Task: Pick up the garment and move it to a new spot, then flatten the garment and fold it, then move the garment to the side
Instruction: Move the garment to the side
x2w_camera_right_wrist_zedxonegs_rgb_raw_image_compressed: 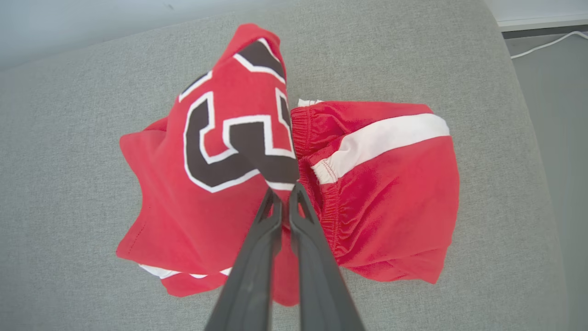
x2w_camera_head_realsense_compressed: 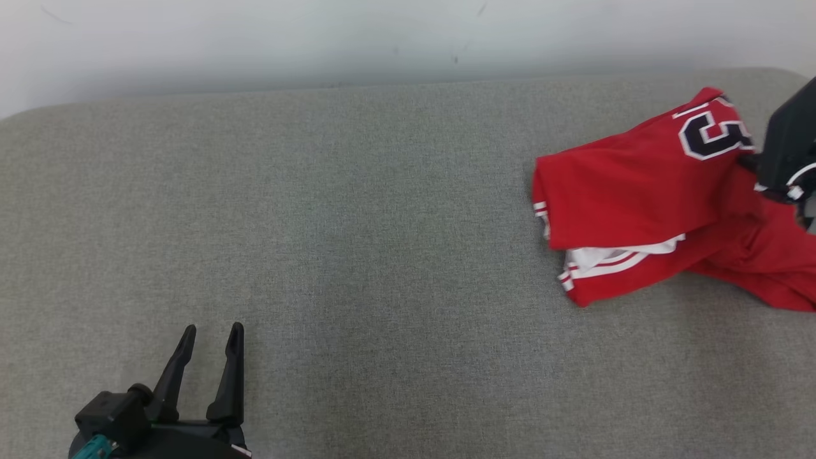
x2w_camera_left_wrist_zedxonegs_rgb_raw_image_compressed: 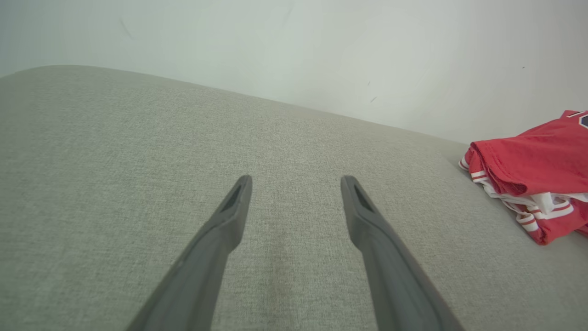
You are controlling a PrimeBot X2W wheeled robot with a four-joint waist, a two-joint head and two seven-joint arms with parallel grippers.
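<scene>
One red garment (x2w_camera_head_realsense_compressed: 625,191) lies bunched at the right end of the grey fabric surface (x2w_camera_head_realsense_compressed: 357,223), close to its far edge. Your right gripper (x2w_camera_right_wrist_zedxonegs_rgb_raw_image_compressed: 285,192) holds its two fingers (x2w_camera_right_wrist_zedxonegs_rgb_raw_image_compressed: 255,262) nearly together, pinched on a fold of the garment just beside a dark, white-edged numeral (x2w_camera_right_wrist_zedxonegs_rgb_raw_image_compressed: 220,151). That fold stands raised above the rest, and a white stripe (x2w_camera_right_wrist_zedxonegs_rgb_raw_image_compressed: 381,138) crosses the other half. Your left gripper (x2w_camera_head_realsense_compressed: 213,330) is well apart at the near left over bare fabric, its two fingers (x2w_camera_left_wrist_zedxonegs_rgb_raw_image_compressed: 216,239) spread wide and holding nothing.
</scene>
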